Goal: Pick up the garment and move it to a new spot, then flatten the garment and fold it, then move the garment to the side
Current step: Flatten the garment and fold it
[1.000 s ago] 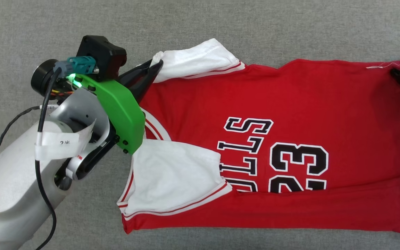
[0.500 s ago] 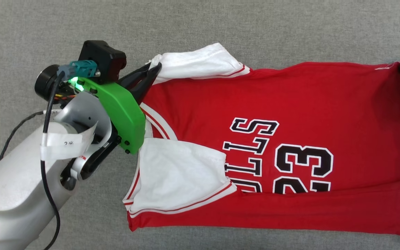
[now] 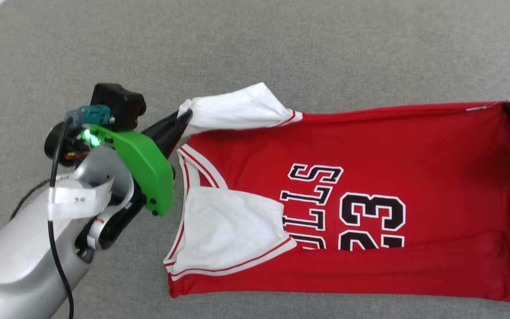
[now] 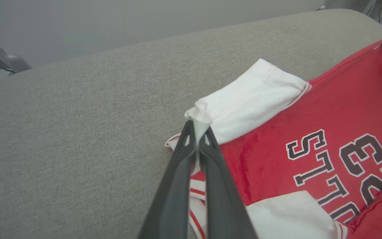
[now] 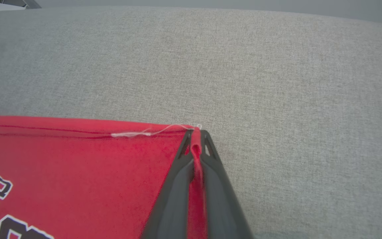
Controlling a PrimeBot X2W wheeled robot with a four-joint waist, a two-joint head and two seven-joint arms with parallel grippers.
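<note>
The right gripper [image 5: 196,139] had just closed on the garment [image 3: 370,155] at its hem corner, 2 o'clock. The left gripper [image 4: 197,132] still pinched the white sleeve [image 3: 237,108] at 10 o'clock. The garment lay spread across the grey cushion [image 3: 281,44] with its far edge taut — both ends held, probably ready for folding.

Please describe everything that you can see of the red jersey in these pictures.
The red jersey looks like soft knit cloth, with white short sleeves, red-and-white striped trim, and black white-edged letters and the number 23. It lies front up, spread on the grey fabric surface. Its near edge is folded over, hiding part of the print, and one sleeve lies across the chest. The left hand pinches the far sleeve; the right hand pinches the far hem corner, where a white thread hangs loose.
</note>
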